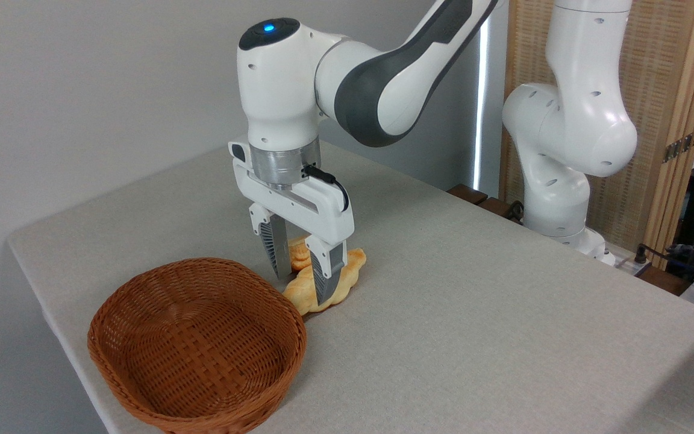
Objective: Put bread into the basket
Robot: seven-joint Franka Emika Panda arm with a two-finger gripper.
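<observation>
The bread (352, 268), a golden-tan braided loaf, lies on the grey table just right of the basket's far rim. The basket (199, 343) is an oval, reddish-brown wicker one near the table's front left corner, with nothing in it. My gripper (302, 287) points straight down over the loaf's middle. It is open, with one finger on each side of the loaf and the tips down near the table. The fingers hide the loaf's middle part.
A small golden bun-like lump (299, 254) shows just behind the fingers, touching or very near the loaf. The arm's white base (555, 199) stands at the table's far right edge. The table (473, 313) drops off close to the basket's left.
</observation>
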